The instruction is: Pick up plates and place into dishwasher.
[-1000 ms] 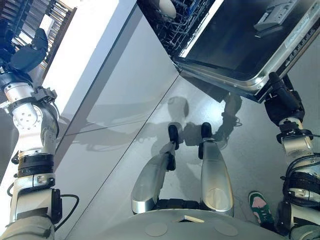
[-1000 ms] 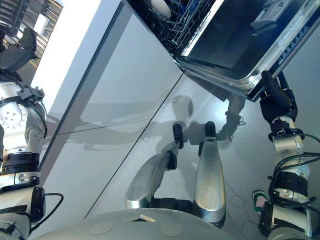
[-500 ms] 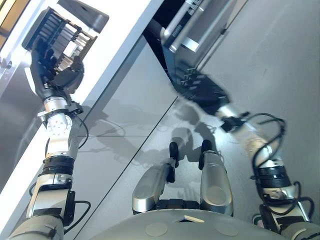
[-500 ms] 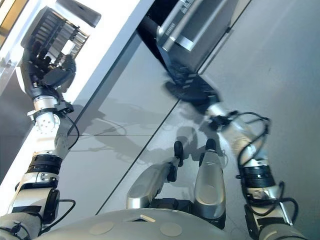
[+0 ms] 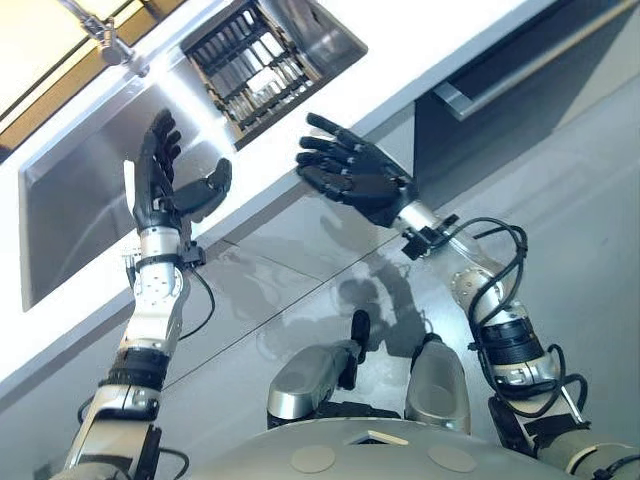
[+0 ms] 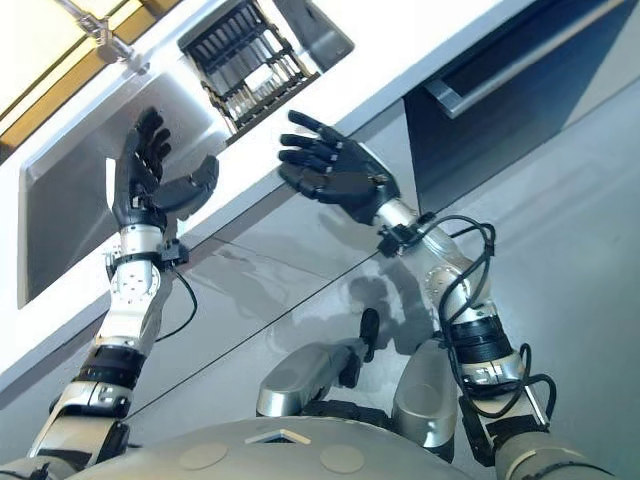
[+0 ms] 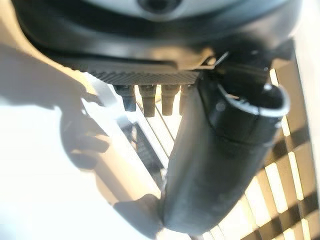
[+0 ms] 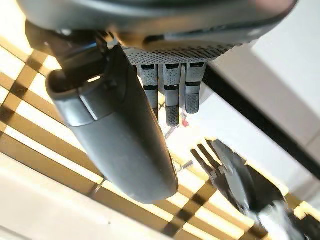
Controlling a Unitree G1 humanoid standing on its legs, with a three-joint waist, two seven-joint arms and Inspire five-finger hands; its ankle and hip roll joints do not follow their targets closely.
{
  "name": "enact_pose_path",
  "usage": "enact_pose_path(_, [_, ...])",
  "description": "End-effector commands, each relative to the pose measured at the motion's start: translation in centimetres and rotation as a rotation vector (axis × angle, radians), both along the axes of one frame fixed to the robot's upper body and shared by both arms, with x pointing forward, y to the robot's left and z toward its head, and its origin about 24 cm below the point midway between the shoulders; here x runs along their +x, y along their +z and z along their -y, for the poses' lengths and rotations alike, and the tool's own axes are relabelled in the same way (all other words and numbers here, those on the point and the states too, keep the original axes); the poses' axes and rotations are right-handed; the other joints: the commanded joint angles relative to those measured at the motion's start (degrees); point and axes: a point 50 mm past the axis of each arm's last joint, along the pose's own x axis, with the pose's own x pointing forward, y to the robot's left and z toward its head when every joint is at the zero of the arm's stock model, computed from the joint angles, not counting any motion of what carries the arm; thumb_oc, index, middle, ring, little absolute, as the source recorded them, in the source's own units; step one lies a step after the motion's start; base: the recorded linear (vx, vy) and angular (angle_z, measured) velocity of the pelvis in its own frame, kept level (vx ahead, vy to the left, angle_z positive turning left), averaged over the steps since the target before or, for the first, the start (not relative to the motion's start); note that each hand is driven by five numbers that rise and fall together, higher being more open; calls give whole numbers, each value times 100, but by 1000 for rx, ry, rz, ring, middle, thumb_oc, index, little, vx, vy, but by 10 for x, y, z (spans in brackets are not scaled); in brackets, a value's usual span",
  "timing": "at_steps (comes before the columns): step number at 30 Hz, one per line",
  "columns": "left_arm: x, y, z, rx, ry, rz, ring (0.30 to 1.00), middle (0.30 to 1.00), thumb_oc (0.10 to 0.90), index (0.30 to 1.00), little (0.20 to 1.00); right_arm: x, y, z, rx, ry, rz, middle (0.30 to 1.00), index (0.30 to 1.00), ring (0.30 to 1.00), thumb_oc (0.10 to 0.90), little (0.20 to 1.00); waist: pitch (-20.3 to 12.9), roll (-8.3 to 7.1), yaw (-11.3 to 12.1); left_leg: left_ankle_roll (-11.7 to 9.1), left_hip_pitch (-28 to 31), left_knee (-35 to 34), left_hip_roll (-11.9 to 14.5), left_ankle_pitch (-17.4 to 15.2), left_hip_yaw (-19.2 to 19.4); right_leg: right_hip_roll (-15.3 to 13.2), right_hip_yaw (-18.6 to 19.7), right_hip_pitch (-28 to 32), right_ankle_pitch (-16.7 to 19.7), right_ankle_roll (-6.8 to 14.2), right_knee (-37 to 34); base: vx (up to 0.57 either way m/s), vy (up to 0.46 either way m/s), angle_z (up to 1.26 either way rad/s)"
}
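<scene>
Both hands are raised in front of a white counter (image 5: 400, 50). My left hand (image 5: 160, 200) is open, fingers straight up, before the steel sink (image 5: 70, 210). Level with the counter's front edge, my right hand (image 5: 365, 180) spreads open and holds nothing. A dark dish rack (image 5: 255, 60) sits in a steel basin behind them, with something pale between its bars; I cannot tell if it is a plate. The dishwasher's dark front (image 5: 480, 120) with a silver handle (image 5: 500, 75) lies to the right under the counter. In the wrist views the left hand (image 7: 220, 150) and the right hand (image 8: 115, 125) both show straight fingers.
A faucet (image 5: 100, 30) stands behind the sink. Grey cabinet fronts (image 5: 290, 250) run below the counter, down to a grey floor (image 5: 590, 220) on the right. The right wrist view also catches my left hand (image 8: 240, 185).
The camera has swung up from the floor and the open dishwasher door to the counter. The right arm has risen; the right hand has left the door's edge and spread open.
</scene>
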Motion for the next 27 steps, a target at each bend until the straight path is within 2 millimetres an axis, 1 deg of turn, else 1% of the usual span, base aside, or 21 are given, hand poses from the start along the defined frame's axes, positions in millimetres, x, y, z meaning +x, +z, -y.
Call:
enact_pose_path(1, [-14, 38, -25, 130, 62, 180, 900, 900, 800, 900, 900, -7, -17, 21, -59, -100, 59, 900, 900, 900, 800, 900, -876, -421, 52, 227, 285, 276, -416, -853, 215, 170, 61, 138, 804, 233, -1162, -45, -91, 13])
enact_pose_path(2, [-21, 40, -29, 142, 73, 191, 900, 900, 800, 900, 900, -13, -29, 38, -152, -139, 38, 900, 900, 900, 800, 900, -892, -465, 33, 237, 328, 218, -390, -852, 216, 188, 63, 168, 811, 241, -1195, -56, -120, 10])
enact_pose_path(3, [-27, 40, -32, 152, 81, 195, 900, 900, 800, 900, 900, -19, -39, 51, -195, -154, 13, 900, 900, 900, 800, 900, -920, -493, 11, 241, 380, 150, -364, -844, 211, 215, 59, 213, 816, 242, -1237, -78, -168, 6])
enact_pose_path(4, [-35, 42, -38, 171, 95, 203, 900, 900, 800, 900, 900, -29, -53, 68, -260, -185, -35, 900, 900, 900, 800, 900, -954, -536, -22, 246, 452, 61, -328, -831, 201, 251, 58, 281, 817, 240, -1295, -63, -206, 1])
enact_pose_path(5, [-43, 45, -45, 178, 104, 207, 900, 900, 800, 900, 900, -42, -71, 85, -300, -223, -103, 900, 900, 900, 800, 900, -1006, -600, -57, 251, 528, -37, -283, -824, 207, 293, 61, 350, 830, 244, -1342, -64, -241, 3])
enact_pose_path(6, [-49, 44, -50, 150, 105, 203, 900, 900, 800, 900, 900, -55, -84, 99, -341, -263, -149, 900, 900, 900, 800, 900, -1051, -647, -91, 254, 602, -139, -248, -813, 218, 333, 64, 404, 846, 247, -1384, -37, -179, 2])
enact_pose_path(7, [-50, 44, -51, 142, 104, 202, 900, 900, 800, 900, 900, -57, -86, 100, -347, -268, -155, 900, 900, 900, 800, 900, -1061, -651, -95, 253, 624, -166, -241, -808, 219, 341, 65, 420, 848, 248, -1395, -42, -170, 0])
enact_pose_path(8, [-55, 44, -55, 100, 106, 201, 900, 900, 800, 900, 900, -71, -99, 111, -373, -313, -208, 900, 900, 900, 800, 900, -1107, -697, -124, 255, 678, -259, -210, -791, 227, 379, 66, 474, 858, 250, -1434, -38, -156, -6])
enact_pose_path(10, [-63, 40, -57, 49, 99, 186, 900, 900, 800, 900, 900, -94, -121, 121, -423, -338, -291, 900, 900, 900, 800, 900, -1197, -756, -167, 252, 778, -401, -168, -761, 248, 435, 49, 584, 863, 246, -1545, -56, -194, -8])
enact_pose_path(11, [-66, 38, -58, 39, 101, 184, 900, 900, 800, 900, 900, -110, -132, 129, -500, -346, -322, 900, 900, 900, 800, 900, -1251, -788, -204, 244, 830, -485, -142, -755, 278, 475, 51, 654, 859, 239, -1631, -64, -177, -8])
enact_pose_path(13, [-68, 38, -57, 38, 106, 185, 900, 900, 800, 900, 900, -129, -146, 138, -618, -348, -365, 900, 900, 900, 800, 900, -1319, -834, -252, 234, 896, -567, -116, -754, 313, 534, 62, 746, 859, 225, -1741, -81, -182, -8])
enact_pose_path(14, [-68, 38, -58, 37, 109, 178, 900, 900, 800, 900, 900, -139, -154, 142, -637, -355, -410, 900, 900, 900, 800, 900, -1361, -864, -274, 225, 932, -615, -95, -756, 332, 567, 65, 804, 864, 216, -1819, -91, -183, -6])
enact_pose_path(16, [-66, 36, -59, 18, 111, 170, 900, 900, 800, 900, 900, -155, -169, 145, -655, -371, -487, 900, 900, 900, 800, 900, -1431, -902, -309, 206, 991, -673, -68, -777, 379, 630, 55, 901, 846, 189, -1945, -87, -165, -10])
enact_pose_path(17, [-65, 35, -58, 13, 110, 160, 900, 900, 800, 900, 900, -163, -177, 146, -687, -364, -522, 900, 900, 900, 800, 900, -1466, -914, -322, 194, 1007, -694, -53, -783, 412, 655, 45, 944, 843, 175, -2002, -86, -142, -18])
enact_pose_path(19, [-62, 33, -57, 19, 113, 155, 900, 900, 800, 900, 900, -172, -187, 146, -735, -376, -567, 900, 900, 900, 800, 900, -1512, -934, -349, 169, 1026, -720, -32, -793, 453, 695, 49, 1003, 860, 169, -2098, -95, -133, -19])
enact_pose_path(20, [-58, 34, -57, 16, 116, 157, 900, 900, 800, 900, 900, -181, -197, 145, -787, -341, -614, 900, 900, 900, 800, 900, -1547, -951, -373, 156, 1036, -737, -19, -803, 488, 728, 47, 1047, 868, 154, -2167, -97, -123, -13])
enact_pose_path(22, [-56, 34, -58, 2, 117, 163, 900, 900, 800, 900, 900, -188, -205, 144, -824, -327, -655, 900, 900, 900, 800, 900, -1573, -965, -386, 140, 1042, -739, -1, -817, 518, 754, 53, 1096, 863, 142, -2229, -90, -112, -13])
enact_pose_path(24, [-50, 35, -58, -23, 111, 176, 900, 900, 800, 900, 900, -204, -219, 143, -918, -268, -725, 900, 900, 900, 800, 900, -1627, -980, -394, 122, 1048, -739, 31, -838, 570, 801, 39, 1159, 825, 117, -2296, -88, -124, -11])
enact_pose_path(25, [-49, 35, -58, -24, 108, 178, 900, 900, 800, 900, 900, -206, -221, 143, -930, -263, -741, 900, 900, 900, 800, 900, -1631, -983, -393, 119, 1052, -739, 36, -843, 577, 807, 39, 1170, 822, 114, -2307, -70, -113, -7])
enact_pose_path(27, [-43, 38, -55, -18, 103, 188, 900, 900, 800, 900, 900, -220, -231, 142, -995, -227, -800, 900, 900, 900, 800, 900, -1663, -1009, -401, 113, 1056, -739, 57, -857, 611, 856, 37, 1218, 820, 94, -2382, -62, -117, -5])
